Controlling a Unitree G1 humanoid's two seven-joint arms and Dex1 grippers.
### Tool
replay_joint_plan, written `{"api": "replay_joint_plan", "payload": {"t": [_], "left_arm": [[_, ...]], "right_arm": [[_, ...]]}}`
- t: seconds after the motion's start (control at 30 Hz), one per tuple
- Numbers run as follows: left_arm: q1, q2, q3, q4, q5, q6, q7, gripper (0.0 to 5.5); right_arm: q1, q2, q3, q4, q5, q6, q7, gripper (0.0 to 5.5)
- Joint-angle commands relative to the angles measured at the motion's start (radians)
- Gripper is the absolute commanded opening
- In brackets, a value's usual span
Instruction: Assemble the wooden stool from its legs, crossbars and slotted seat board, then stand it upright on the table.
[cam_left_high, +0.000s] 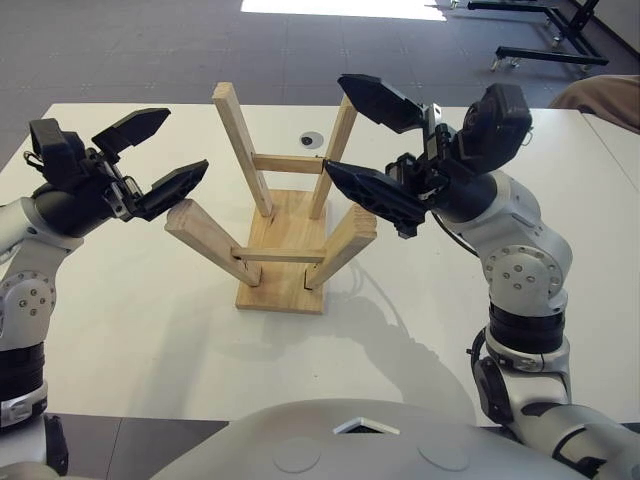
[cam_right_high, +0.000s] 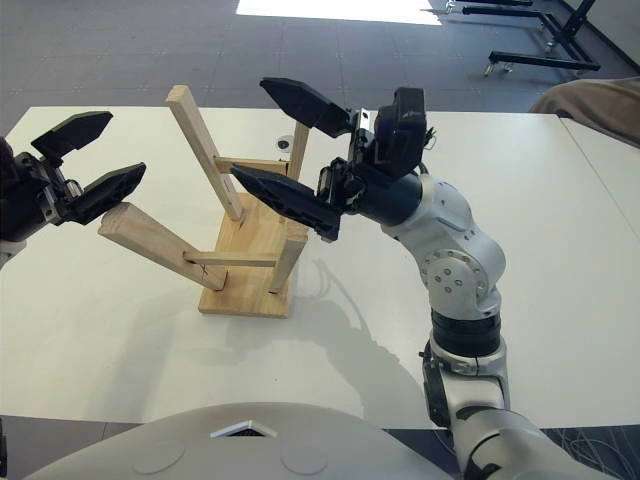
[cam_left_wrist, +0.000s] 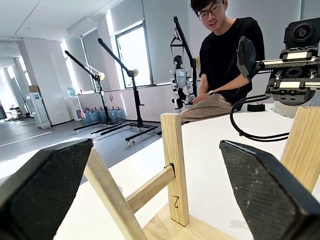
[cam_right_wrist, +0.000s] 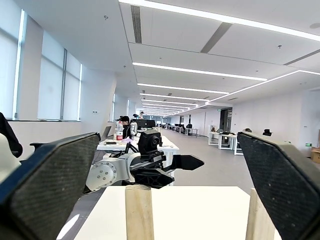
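A white table (cam_left_high: 150, 340) carries the stool (cam_left_high: 282, 256), which stands upside down near the middle. Its seat board (cam_left_high: 285, 290) lies flat on the tabletop, and four legs (cam_left_high: 243, 150) splay upward, joined in pairs by crossbars (cam_left_high: 287, 163). The right gripper (cam_right_high: 248, 126) hangs by the right-hand legs, fingers spread wide and holding nothing. The left gripper (cam_left_high: 187, 140) hovers just above the near left leg's tip, its fingers likewise apart. A small round port (cam_left_high: 312, 139) sits in the table behind the stool.
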Motion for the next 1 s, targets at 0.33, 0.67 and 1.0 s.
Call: {"api": "replay_joint_plan", "payload": {"t": [0.33, 0.67, 1.0], "left_arm": [[0.037, -0.044, 0.017, -0.066, 0.054, 0.061, 0.049, 4.64], [-0.075, -0.071, -0.030, -0.065, 0.059, 0.112, 0.062, 4.64], [-0.111, -0.080, -0.036, -0.057, 0.068, 0.142, 0.042, 4.64]], "right_arm": [[-0.029, -0.029, -0.070, -0.090, 0.083, 0.019, -0.095, 5.04], [0.025, -0.035, -0.049, -0.198, 0.100, 0.032, -0.190, 5.04], [-0.008, -0.033, -0.003, -0.186, 0.039, -0.001, -0.190, 5.04]]}}
